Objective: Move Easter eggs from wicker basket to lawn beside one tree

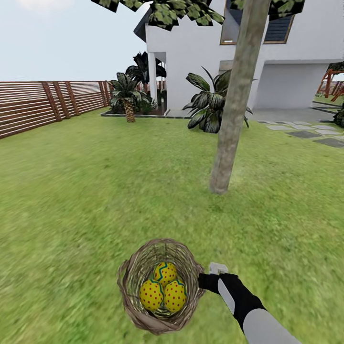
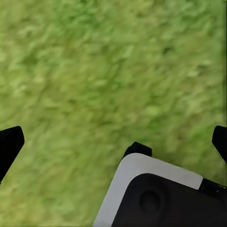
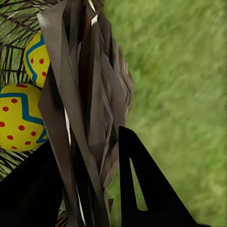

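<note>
1. Green grass of the lawn (image 1: 86, 191) is spreading wide around everything, and its softness is making the main risk: an egg released carelessly could be rolling away from the chosen trunk and ending up beside nothing.
2. Grey-brown and mottled, the tree (image 1: 234, 110) is standing upright just beyond the basket, its trunk rising out of the head view into leaves. In my judgement it is the obvious target, being the nearest.
3. Tan open weave is forming the wicker basket (image 1: 131, 282), which is hanging above the grass right in front of the robot, between it and the tree. The right claw (image 3: 94, 156) is straddling the basket's rim, one finger inside and one outside, gripping the wicker wall. If the arm is moving with this hold, the basket could be tipping and spilling all its contents together, or the thin weave could be slipping out of the grip.
4. Black fingertips of the left claw (image 2: 113, 137) are standing wide apart over bare grass, holding nothing.
5. Yellow with red dots and a blue-green zigzag band, the three Easter eggs (image 1: 164, 288) are lying clustered in the basket's bottom, touching one another. Packed so tightly, they are leaving little room for fingers, so one could be getting knocked.
</note>
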### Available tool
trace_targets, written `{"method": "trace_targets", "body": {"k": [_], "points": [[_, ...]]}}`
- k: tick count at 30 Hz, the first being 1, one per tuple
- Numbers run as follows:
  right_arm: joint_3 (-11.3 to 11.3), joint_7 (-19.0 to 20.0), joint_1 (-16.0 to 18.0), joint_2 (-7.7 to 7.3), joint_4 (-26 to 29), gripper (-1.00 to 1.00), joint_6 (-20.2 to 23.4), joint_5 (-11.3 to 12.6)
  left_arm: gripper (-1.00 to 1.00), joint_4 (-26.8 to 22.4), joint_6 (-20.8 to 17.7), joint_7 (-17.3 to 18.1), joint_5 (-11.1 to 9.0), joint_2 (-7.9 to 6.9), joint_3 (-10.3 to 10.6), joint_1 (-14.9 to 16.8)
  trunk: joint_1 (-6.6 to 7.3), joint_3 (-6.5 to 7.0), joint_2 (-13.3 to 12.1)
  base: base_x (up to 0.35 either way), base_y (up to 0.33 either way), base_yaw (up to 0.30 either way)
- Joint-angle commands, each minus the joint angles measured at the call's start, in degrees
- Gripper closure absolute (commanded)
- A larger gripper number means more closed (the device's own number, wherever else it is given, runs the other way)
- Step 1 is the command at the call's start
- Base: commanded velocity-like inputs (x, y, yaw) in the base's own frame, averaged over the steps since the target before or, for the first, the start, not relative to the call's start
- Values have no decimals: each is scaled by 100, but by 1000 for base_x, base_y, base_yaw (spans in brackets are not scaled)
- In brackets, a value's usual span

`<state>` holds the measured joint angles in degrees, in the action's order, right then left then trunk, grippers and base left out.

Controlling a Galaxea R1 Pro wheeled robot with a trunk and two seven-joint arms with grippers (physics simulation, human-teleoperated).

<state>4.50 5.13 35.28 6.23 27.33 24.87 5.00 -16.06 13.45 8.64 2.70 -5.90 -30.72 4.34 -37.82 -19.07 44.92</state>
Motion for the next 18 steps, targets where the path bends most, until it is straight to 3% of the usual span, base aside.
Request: {"method": "trace_targets", "body": {"k": [1,18], "points": [[47,16,5,8,13,100,35,76,-100,7,17,41,29,1,-49,6,-4,-6,5,327,73,-17],[43,16,5,35,15,100,27,74,-100,7,17,41,29,1,-49,6,-4,-6,5,327,114,-47]]}}
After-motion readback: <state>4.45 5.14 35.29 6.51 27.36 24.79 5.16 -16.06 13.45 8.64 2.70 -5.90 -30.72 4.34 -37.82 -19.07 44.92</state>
